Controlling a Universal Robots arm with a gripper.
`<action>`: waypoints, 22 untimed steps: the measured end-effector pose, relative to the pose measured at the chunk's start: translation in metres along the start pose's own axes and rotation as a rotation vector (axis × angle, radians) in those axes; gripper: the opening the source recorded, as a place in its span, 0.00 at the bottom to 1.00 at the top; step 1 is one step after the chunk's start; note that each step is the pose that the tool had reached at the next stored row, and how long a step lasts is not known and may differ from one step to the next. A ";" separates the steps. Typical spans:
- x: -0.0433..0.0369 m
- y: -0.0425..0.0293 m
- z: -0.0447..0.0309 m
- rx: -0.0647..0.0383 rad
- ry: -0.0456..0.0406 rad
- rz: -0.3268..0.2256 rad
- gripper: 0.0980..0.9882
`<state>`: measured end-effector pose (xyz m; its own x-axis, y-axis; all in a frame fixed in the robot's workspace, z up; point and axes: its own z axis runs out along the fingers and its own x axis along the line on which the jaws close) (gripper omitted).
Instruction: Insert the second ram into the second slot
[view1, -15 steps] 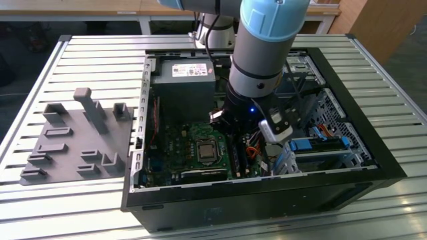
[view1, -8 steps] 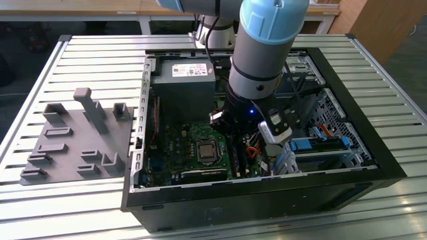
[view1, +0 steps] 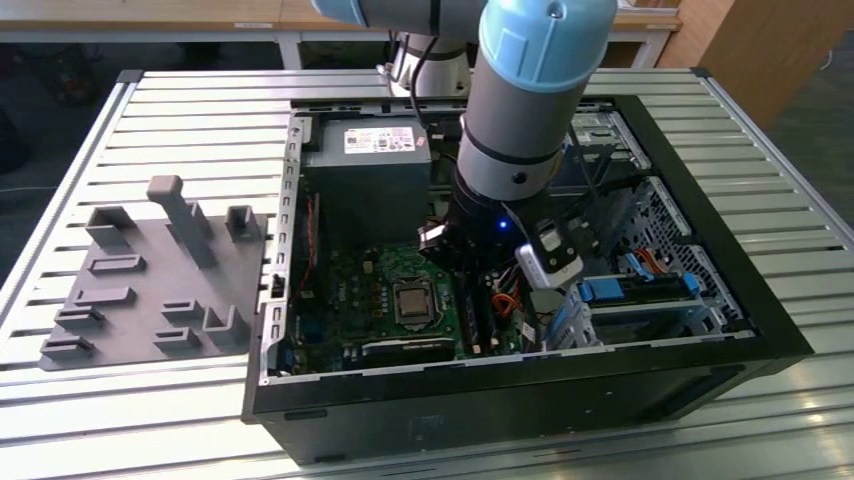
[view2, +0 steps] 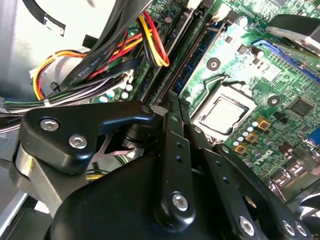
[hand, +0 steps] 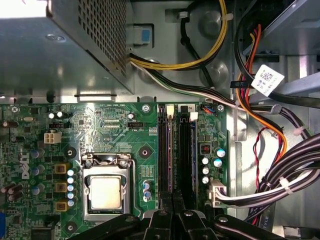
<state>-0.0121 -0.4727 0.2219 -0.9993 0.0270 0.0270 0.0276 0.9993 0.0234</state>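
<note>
1. Open computer case (view1: 747, 330) sits on a slatted table (view1: 187, 100); grey fixture tray (view1: 147, 290) lies at the exterior view's left.
2. Arm (view1: 527, 110) reaches down into the case over the green motherboard (hand: 115, 130).
3. Gripper (hand: 172, 202), fingers drawn narrow together, sits directly above the memory slots (hand: 186, 150).
4. Second ram (hand: 170, 150) stands in a slot beside the processor socket (hand: 106, 192), its near end right at the fingertips; actual grip: cannot tell.

The arm (view1: 534, 90) reaches steeply downward, its gripper (view2: 170, 112) apparently closed, fingers together.
</note>
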 end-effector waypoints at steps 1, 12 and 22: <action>0.0000 0.0000 0.0002 0.000 0.0000 0.000 0.03; -0.0001 0.0000 0.0028 0.000 0.0000 0.002 0.03; 0.0002 0.0001 -0.0048 0.000 0.0000 0.002 0.11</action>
<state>-0.0121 -0.4727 0.2267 -0.9992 0.0291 0.0271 0.0297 0.9993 0.0234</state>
